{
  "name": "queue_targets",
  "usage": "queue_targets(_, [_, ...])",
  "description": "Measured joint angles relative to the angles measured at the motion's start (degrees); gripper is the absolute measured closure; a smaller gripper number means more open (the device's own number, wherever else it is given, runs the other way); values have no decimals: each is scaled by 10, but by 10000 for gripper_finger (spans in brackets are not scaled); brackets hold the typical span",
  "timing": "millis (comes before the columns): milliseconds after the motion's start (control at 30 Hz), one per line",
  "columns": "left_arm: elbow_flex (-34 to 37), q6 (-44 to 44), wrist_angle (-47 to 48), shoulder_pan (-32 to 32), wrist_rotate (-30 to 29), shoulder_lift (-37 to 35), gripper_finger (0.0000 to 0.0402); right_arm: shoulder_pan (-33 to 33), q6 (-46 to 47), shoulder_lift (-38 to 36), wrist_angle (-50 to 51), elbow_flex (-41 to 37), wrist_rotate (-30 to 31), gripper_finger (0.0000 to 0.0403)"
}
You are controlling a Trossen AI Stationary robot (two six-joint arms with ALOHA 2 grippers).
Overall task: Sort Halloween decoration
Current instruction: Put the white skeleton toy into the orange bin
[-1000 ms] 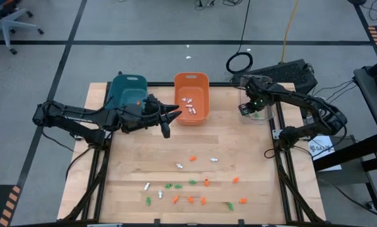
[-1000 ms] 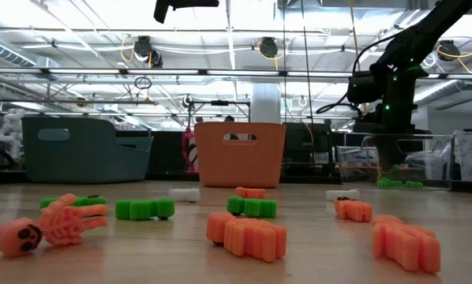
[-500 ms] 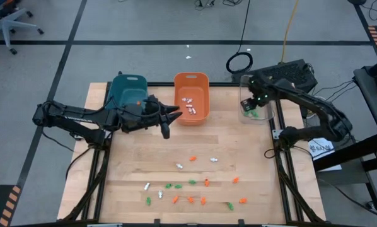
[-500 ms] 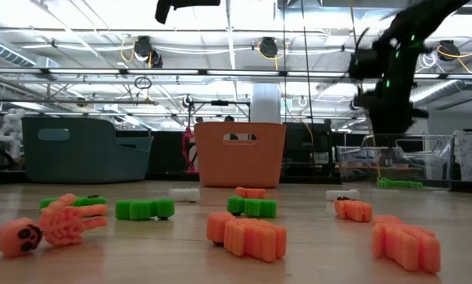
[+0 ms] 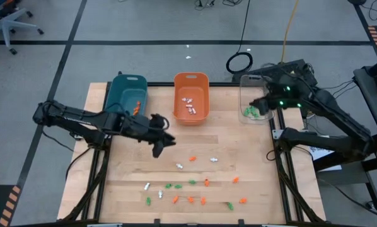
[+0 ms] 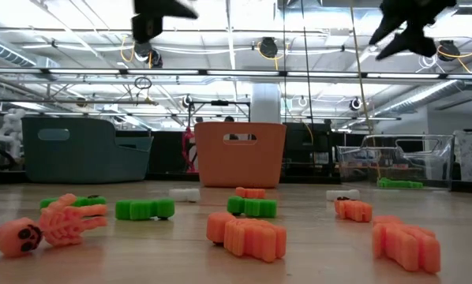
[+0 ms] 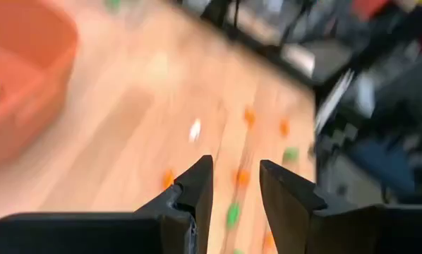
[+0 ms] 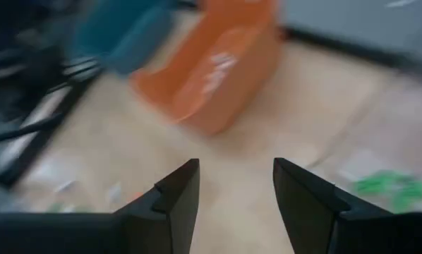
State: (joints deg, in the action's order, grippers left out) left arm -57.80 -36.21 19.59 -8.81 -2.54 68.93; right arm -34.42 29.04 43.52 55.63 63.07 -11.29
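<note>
1. Halloween decoration (image 5: 191, 181): small orange, white and green trinkets scattered loose on the near half of the table (image 5: 132, 208). White ones already lie in the orange bin (image 5: 191, 82), orange ones in the teal bin (image 5: 116, 91), green ones in the clear bin (image 5: 242, 88).
2. Left gripper (image 5: 158, 146) hangs over bare wood between the bins and the scatter, above the table, fingers (image 7: 197, 190) a little apart with nothing between them.
3. Right gripper (image 5: 259, 104) sits by the clear bin, fingers (image 8: 179, 190) parted and empty; the low view shows it raised high.
4. Step in hand looks like a reach for the next trinket. Pick one lying apart from its neighbours, e.g. the white one (image 5: 179, 166) nearest the left gripper.
5. To do it well: centre the fingers over one piece only, come straight down, close at table level, then match colour to bin.
6. Risk: pieces in the near cluster lie close together, so a sloppy descent could nudge or catch two.
</note>
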Motion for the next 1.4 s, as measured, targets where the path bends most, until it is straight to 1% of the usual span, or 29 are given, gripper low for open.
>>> queue_targets(67, [0, 14, 37, -12, 13, 0, 285, 34, 27, -10, -1, 0, -21, 237])
queue_targets(167, [0, 74, 57, -35, 12, 0, 285, 92, 59, -10, -14, 0, -22, 238])
queue_targets(300, [0, 176, 54, -66, -34, 0, 285, 160, 77, 11, -53, 0, 2, 242])
queue_targets(433, [0, 223, 54, -90, -96, 0, 285, 216, 97, 35, -109, 0, 43, 242])
queue_targets(500, [0, 231, 56, -94, -102, 1, 285, 243, 107, 48, -131, 0, 66, 243])
queue_targets(667, [0, 218, 72, -93, -91, 28, 285, 305, 131, 86, -161, 0, 114, 243])
queue_targets(767, [0, 220, 64, -93, -74, 53, 285, 338, 143, 112, -170, 0, 129, 243])
queue_targets(933, [0, 216, 57, -93, -72, 90, 285, 381, 167, 146, -183, 0, 145, 243])
queue_targets(1100, [0, 202, 48, -93, -56, 116, 285, 411, 187, 168, -183, 0, 148, 243])
queue_targets(1200, [0, 224, 50, -93, -42, 139, 285, 422, 187, 177, -189, 0, 161, 243])
queue_targets(1333, [0, 240, 47, -77, 14, 171, 279, 430, 184, 181, -203, 0, 175, 243])
queue_targets(1400, [0, 245, 40, -72, 24, 188, 264, 431, 184, 181, -204, 0, 176, 243])
